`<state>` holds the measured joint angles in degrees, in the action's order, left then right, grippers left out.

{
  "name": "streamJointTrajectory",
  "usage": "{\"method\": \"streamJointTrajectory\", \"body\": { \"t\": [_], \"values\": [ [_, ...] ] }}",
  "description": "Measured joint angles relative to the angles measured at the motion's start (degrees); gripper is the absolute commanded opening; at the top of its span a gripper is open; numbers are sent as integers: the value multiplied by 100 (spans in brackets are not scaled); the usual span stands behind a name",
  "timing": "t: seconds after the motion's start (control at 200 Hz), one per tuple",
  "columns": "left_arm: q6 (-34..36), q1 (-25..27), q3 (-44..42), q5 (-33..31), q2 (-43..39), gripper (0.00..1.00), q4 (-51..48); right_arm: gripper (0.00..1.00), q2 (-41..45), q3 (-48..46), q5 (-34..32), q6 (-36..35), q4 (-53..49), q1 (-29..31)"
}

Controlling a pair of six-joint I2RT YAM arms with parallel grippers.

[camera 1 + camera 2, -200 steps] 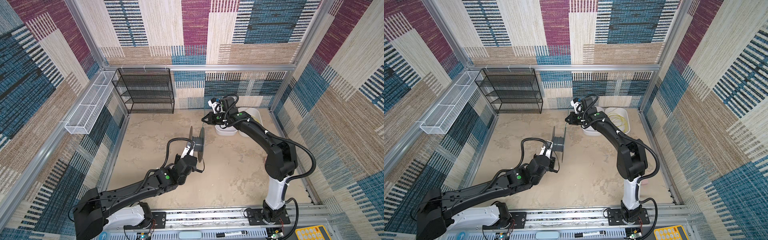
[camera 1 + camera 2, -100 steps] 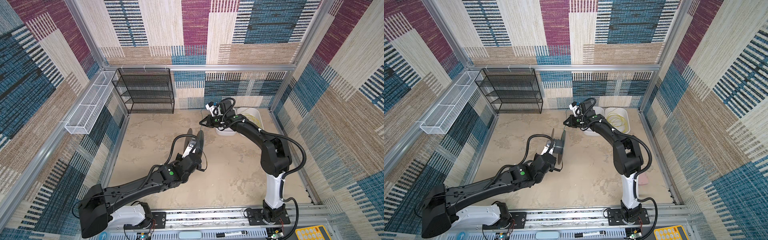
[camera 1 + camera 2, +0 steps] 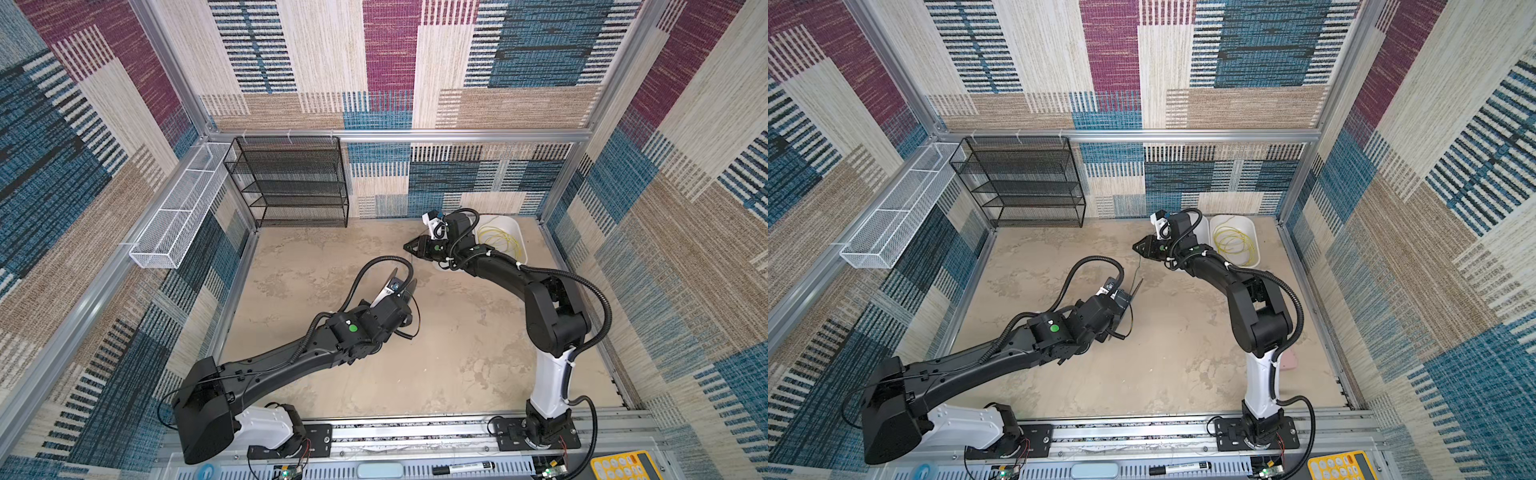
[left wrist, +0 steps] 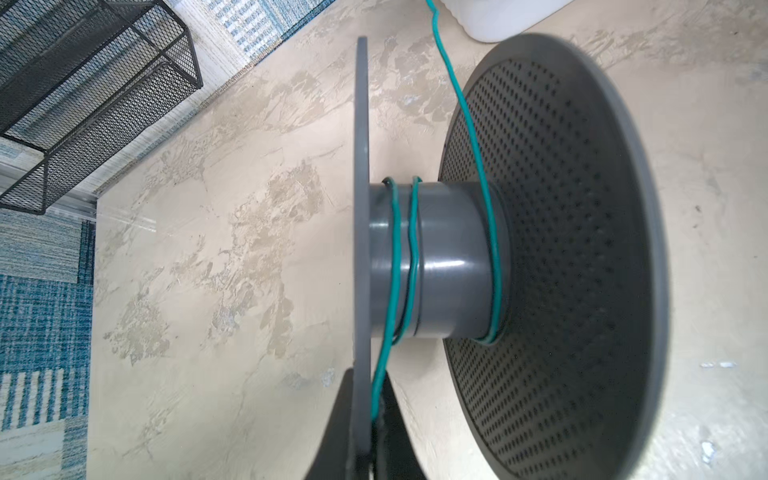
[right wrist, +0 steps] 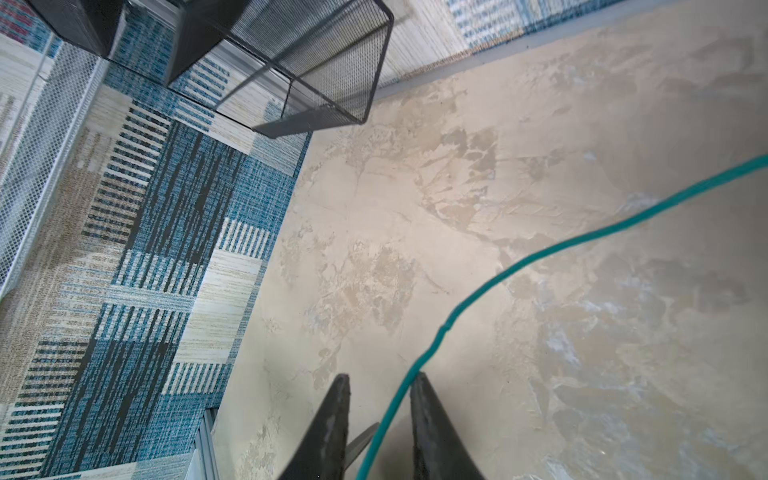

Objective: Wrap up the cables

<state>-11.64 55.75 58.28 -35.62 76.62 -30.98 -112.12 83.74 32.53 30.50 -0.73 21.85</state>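
A grey spool (image 4: 449,257) with a wide perforated flange carries a few turns of the teal cable (image 4: 413,232) on its hub. My left gripper (image 4: 365,372) is shut on the spool's thin flange, pinching the cable's end against it, above the floor's middle (image 3: 401,291). The teal cable (image 5: 540,253) runs on between the fingers of my right gripper (image 5: 380,382), which is open, the strand lying against one finger. In both top views the right gripper (image 3: 1138,248) hovers just behind the spool (image 3: 1136,289). The yellow cable (image 3: 1233,245) lies coiled in a white bin (image 3: 1254,232).
A second white bin (image 3: 1202,226) sits under the right arm's wrist. A black mesh shelf (image 3: 291,183) stands at the back wall and a white wire basket (image 3: 174,216) hangs on the left wall. A pink item (image 3: 1289,359) lies behind the right arm's base.
My right gripper has opened off the teal cable, which now runs loosely between its fingers. The left arm has turned the spool, still gripping it.
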Motion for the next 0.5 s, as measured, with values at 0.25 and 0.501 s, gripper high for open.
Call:
{"method": "streamJointTrajectory", "body": {
  "t": [0.25, 0.501],
  "values": [
    [0, -116, 42, 155, -55, 0, -146, 33, 83, 254, -275, -212, -190, -17],
    [-2, -142, -4, 212, -92, 0, -142, 34, 109, 616, -424, -299, -459, -122]
  ]
}}
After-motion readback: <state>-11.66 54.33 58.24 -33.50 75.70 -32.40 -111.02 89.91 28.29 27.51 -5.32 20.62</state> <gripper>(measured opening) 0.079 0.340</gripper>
